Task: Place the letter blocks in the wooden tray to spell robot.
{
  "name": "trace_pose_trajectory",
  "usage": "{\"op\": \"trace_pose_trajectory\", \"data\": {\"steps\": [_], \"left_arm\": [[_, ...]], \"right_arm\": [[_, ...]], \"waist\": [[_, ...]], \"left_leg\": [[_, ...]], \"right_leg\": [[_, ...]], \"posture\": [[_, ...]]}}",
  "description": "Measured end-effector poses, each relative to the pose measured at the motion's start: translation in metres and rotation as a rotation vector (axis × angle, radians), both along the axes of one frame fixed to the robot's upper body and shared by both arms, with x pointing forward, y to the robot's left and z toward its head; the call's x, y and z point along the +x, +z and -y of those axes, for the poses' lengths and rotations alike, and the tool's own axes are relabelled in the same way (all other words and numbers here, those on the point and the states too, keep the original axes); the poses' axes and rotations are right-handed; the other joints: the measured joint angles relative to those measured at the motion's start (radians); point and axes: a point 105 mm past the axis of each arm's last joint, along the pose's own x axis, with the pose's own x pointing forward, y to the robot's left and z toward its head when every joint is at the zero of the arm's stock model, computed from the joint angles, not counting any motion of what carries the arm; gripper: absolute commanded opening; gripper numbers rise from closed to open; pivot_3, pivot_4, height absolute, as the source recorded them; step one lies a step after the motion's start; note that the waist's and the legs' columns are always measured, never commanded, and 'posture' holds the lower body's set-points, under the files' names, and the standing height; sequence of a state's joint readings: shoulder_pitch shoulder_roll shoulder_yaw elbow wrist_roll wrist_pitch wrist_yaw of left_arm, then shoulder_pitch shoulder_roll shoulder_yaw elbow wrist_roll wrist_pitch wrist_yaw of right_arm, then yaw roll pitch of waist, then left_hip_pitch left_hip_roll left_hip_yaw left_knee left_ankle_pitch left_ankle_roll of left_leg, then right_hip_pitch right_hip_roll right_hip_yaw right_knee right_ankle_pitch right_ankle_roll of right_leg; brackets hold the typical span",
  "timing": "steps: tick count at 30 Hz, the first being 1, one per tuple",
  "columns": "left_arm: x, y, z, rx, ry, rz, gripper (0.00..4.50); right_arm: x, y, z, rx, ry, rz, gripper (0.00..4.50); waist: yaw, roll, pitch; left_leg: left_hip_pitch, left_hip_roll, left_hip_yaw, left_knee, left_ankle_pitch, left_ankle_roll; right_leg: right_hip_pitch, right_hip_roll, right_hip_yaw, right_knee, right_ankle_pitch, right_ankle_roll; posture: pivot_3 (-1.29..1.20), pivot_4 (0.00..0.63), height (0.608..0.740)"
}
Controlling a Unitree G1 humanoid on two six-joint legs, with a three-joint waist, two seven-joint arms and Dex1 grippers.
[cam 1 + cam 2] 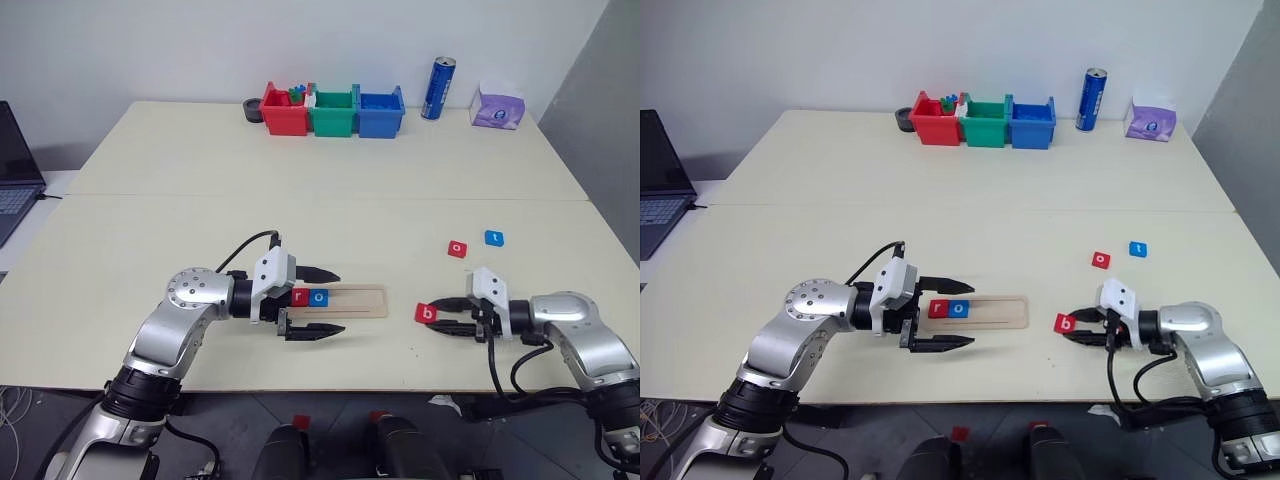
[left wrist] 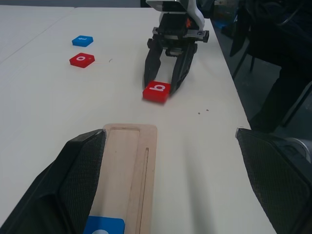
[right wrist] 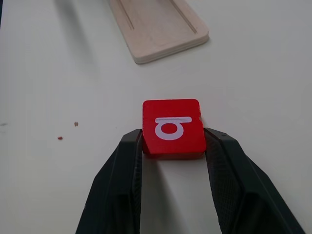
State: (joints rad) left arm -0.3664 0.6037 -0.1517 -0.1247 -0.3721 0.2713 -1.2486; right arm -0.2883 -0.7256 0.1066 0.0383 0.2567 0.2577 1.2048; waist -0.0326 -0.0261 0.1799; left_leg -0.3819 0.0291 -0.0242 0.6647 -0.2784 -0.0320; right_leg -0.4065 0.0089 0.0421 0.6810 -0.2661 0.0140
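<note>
The wooden tray lies near the table's front edge. A red "r" block and a blue "o" block sit side by side at its left end. My left gripper hangs open, one finger on each long side of the tray, holding nothing. To the right of the tray, my right gripper is shut on the red "b" block, its fingers pressed to two opposite sides as the block is held just above the table. A red "o" block and a blue "t" block lie loose farther back on the right.
Red, green and blue bins stand in a row at the back. A blue can and a tissue pack stand to their right. A laptop sits off the left edge.
</note>
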Motion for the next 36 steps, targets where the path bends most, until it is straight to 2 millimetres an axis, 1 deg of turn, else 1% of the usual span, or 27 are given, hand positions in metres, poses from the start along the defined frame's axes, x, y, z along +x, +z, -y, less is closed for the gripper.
{"op": "trace_pose_trajectory", "data": {"steps": [3,6,8,10,11,13,16,21,24,26,30,36], "left_arm": [[0.005,0.002,-0.009,0.01,0.024,0.015,4.5],[0.013,0.007,-0.034,0.041,0.098,0.03,4.5],[0.016,0.008,-0.051,0.072,0.138,0.046,4.5],[0.015,0.009,-0.061,0.086,0.16,0.052,4.5],[0.014,0.008,-0.065,0.088,0.17,0.048,4.5],[0.011,0.003,-0.07,0.092,0.186,0.032,4.5],[0.008,-0.001,-0.073,0.098,0.197,0.016,4.5],[0.005,0.007,-0.073,0.093,0.209,0.046,4.5],[0.002,0.007,-0.071,0.094,0.208,0.04,4.5],[0.003,0.007,-0.07,0.093,0.215,0.041,4.5],[0.003,0.007,-0.07,0.091,0.22,0.037,4.5],[0.003,0.008,-0.069,0.091,0.215,0.038,4.5]], "right_arm": [[0.008,0.023,-0.024,0.041,0.053,0.06,1.46],[0.014,0.042,-0.053,0.106,0.113,0.09,1.46],[0.016,0.053,-0.079,0.147,0.17,0.104,1.46],[0.016,0.057,-0.1,0.163,0.227,0.114,1.46],[0.016,0.056,-0.106,0.156,0.24,0.118,1.46],[0.021,0.046,-0.114,0.122,0.242,0.122,1.46],[0.024,0.033,-0.118,0.086,0.237,0.112,1.46],[0.026,0.022,-0.115,0.051,0.245,0.114,1.46],[0.027,0.013,-0.112,0.03,0.246,0.098,1.46],[0.029,0.01,-0.111,0.025,0.241,0.093,1.46],[0.033,0.008,-0.115,0.017,0.241,0.112,1.46],[0.032,0.003,-0.12,0.007,0.255,0.113,1.46]], "waist": [[-0.003,0.0,0.0],[-0.003,0.001,0.0],[-0.004,0.001,0.001],[0.0,0.001,0.001],[0.001,0.001,0.001],[0.008,0.001,0.001],[0.014,0.001,0.001],[0.012,0.001,0.001],[0.007,0.001,0.001],[0.004,0.001,0.001],[0.002,0.001,0.001],[0.002,0.001,0.001]], "left_leg": [[0.001,0.001,0.0,0.0,0.0,0.0],[0.0,0.002,-0.001,0.0,0.0,0.0],[0.0,0.002,-0.001,-0.001,0.0,0.0],[0.0,0.002,-0.001,-0.001,0.0,0.0],[0.0,0.002,-0.001,-0.001,0.0,0.0],[-0.002,0.001,-0.001,0.0,0.0,0.0],[-0.004,0.001,-0.001,0.0,0.0,0.0],[-0.003,0.0,-0.001,0.0,0.0,0.0],[-0.003,0.0,-0.001,0.0,0.0,0.0],[-0.003,0.0,-0.001,0.0,0.0,0.0],[-0.002,0.0,-0.001,-0.001,0.0,0.0],[-0.002,0.0,-0.001,-0.001,0.0,0.0]], "right_leg": [[0.0,0.001,0.0,0.001,0.0,0.0],[0.0,0.002,-0.001,0.001,0.0,0.0],[-0.001,0.002,-0.001,0.001,0.0,-0.001],[-0.001,0.002,-0.001,0.0,0.0,-0.001],[-0.001,0.001,-0.001,0.0,0.0,-0.001],[-0.002,-0.002,-0.002,-0.001,0.0,-0.001],[-0.002,-0.005,-0.003,-0.001,0.0,0.0],[-0.003,-0.006,-0.003,0.0,0.0,0.0],[-0.002,-0.004,-0.003,0.0,0.0,0.0],[-0.003,-0.003,-0.003,0.0,0.0,0.0],[-0.003,-0.002,-0.002,0.001,0.0,0.0],[-0.003,-0.002,-0.002,0.001,0.0,0.0]], "posture": [[0.0,0.15,0.74],[0.0,0.15,0.74],[0.0,0.15,0.74],[0.0,0.15,0.74],[0.0,0.15,0.74],[0.0,0.15,0.74],[0.0,0.15,0.74],[0.0,0.15,0.74],[0.0,0.15,0.74],[0.0,0.15,0.74],[0.0,0.15,0.74],[0.0,0.15,0.74]]}}
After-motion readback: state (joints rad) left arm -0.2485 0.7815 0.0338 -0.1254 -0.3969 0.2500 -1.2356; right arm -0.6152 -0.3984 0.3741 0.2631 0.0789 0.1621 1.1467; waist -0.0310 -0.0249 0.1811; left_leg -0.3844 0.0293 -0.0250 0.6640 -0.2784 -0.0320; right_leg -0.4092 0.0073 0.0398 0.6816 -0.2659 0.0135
